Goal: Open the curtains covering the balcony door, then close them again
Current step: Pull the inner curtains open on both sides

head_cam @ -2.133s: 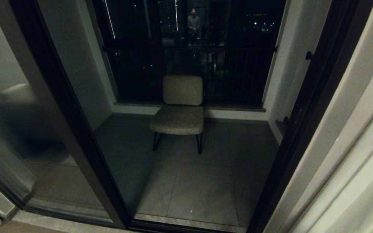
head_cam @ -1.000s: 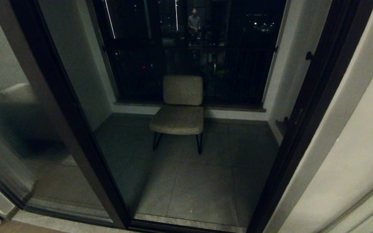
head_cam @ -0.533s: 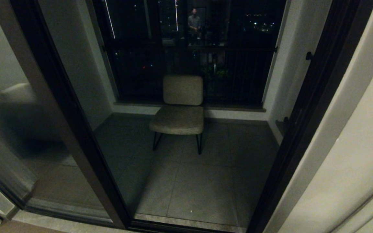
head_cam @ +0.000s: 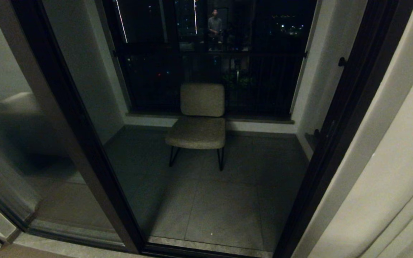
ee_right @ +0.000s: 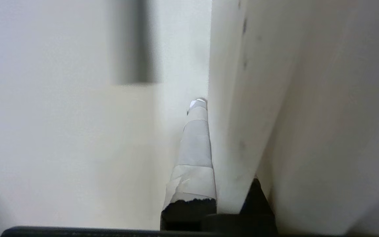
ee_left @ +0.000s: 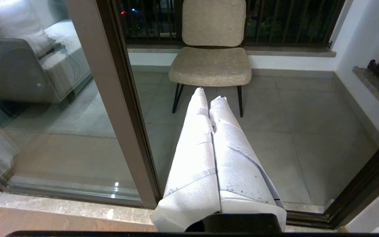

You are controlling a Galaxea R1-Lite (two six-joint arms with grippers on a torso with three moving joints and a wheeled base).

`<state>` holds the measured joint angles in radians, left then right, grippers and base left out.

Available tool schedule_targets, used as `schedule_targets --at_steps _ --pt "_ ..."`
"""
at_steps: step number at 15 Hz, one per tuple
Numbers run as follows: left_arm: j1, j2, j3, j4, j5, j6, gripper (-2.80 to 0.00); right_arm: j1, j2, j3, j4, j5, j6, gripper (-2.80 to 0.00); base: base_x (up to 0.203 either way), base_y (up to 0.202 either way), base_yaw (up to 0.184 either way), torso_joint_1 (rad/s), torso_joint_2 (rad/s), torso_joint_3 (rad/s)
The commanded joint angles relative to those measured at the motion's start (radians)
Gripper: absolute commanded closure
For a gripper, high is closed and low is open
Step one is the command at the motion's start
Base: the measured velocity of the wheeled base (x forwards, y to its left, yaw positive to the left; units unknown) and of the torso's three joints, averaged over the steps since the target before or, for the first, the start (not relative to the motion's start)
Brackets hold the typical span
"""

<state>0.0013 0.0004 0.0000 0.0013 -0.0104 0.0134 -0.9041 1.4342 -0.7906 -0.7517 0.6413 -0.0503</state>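
**Right gripper pinches the curtain beside the bared balcony door**

You see the balcony door [head_cam: 84, 143] uncovered, its dark frame around a beige chair [head_cam: 199, 118] beyond the glass. The curtains [head_cam: 400, 186] hang bunched just right of that door. Your right gripper [ee_right: 206, 108] is clamped on a curtain fold. Your left gripper [ee_left: 209, 98] points at the door, jaws pressed together, empty. No readable writing shows anywhere.
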Motion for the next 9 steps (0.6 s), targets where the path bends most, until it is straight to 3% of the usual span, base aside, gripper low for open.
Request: schedule_targets --at_steps 1,5,9 --pt "0.000 0.000 0.000 0.000 0.001 0.000 0.00 0.057 -0.124 0.081 0.038 0.051 0.007 0.00 0.000 0.000 0.000 0.000 0.00 0.000" --pt "0.000 0.000 0.000 0.000 0.000 0.000 0.00 0.189 -0.198 0.154 0.052 0.058 0.023 0.00 0.000 0.000 0.000 0.000 0.00 0.000" --pt "0.000 0.000 0.000 0.000 0.000 0.000 0.00 0.211 -0.209 0.171 0.055 0.058 0.024 0.00 0.000 0.000 0.000 0.000 0.00 0.000"
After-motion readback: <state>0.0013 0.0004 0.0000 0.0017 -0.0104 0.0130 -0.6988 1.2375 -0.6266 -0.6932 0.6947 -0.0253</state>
